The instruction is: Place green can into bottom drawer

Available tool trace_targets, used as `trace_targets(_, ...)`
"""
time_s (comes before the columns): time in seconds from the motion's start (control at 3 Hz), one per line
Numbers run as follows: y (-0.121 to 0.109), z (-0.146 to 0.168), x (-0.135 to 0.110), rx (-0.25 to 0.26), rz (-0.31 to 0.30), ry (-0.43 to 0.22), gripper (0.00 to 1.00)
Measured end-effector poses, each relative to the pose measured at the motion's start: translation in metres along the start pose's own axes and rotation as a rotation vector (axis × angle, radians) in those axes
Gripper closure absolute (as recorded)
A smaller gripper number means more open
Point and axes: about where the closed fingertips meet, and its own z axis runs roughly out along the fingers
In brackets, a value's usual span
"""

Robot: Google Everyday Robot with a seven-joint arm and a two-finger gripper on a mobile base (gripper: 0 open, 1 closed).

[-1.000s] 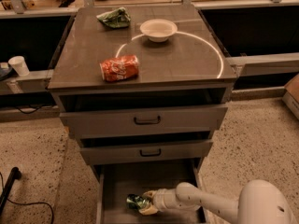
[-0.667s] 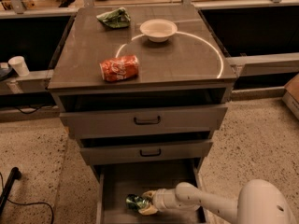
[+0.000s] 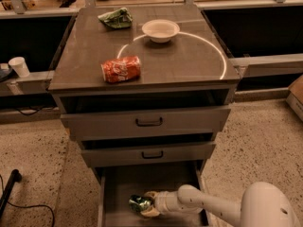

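The green can is a small shiny green can lying low inside the open bottom drawer, near its front left. My gripper reaches in from the right on a white arm and its fingers sit around the can, above and below it. The can rests close to the drawer's grey floor.
On the cabinet top lie a red soda can on its side, a white bowl and a crumpled green foil bag. The two upper drawers stand slightly ajar. A white cup sits on the left ledge. A black cable lies on the floor.
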Motion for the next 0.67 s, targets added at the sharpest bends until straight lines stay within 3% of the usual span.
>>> trace_targets(0.33, 0.0001, 0.0001, 0.0, 0.0, 0.0, 0.0, 0.0)
trace_targets(0.67, 0.0001, 0.0001, 0.0, 0.0, 0.0, 0.0, 0.0)
